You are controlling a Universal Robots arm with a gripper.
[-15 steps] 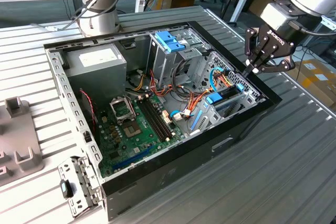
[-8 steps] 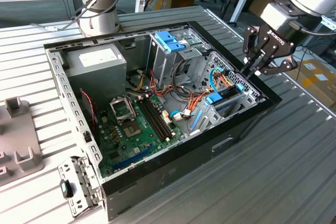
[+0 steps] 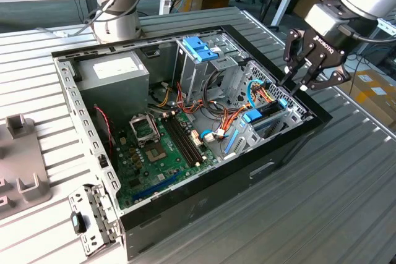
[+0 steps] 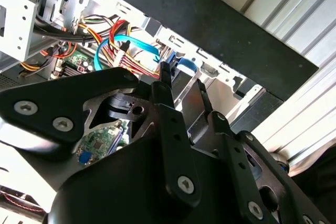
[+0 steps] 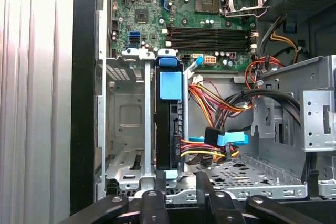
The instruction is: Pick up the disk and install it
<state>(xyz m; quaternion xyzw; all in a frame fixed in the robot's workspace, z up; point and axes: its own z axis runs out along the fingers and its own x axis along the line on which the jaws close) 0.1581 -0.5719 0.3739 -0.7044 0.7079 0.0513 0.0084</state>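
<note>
Standing on edge in its bay at the exterior view's right end of the computer case (image 3: 204, 196), the disk (image 5: 169, 124) sits below the gripper's (image 3: 296, 85) part-open fingers (image 5: 155, 203).

In the second wrist view the gripper (image 4: 181, 95) body covers most of the disk (image 4: 185, 88) behind it. In the first wrist view the gripper's lower part runs off the picture's edge, and the disk's (image 5: 169, 124) lower end sits behind the fingers (image 5: 160, 184).

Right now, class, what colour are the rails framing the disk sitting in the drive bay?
Bright blue, clearest in the first wrist view on the disk.
</note>
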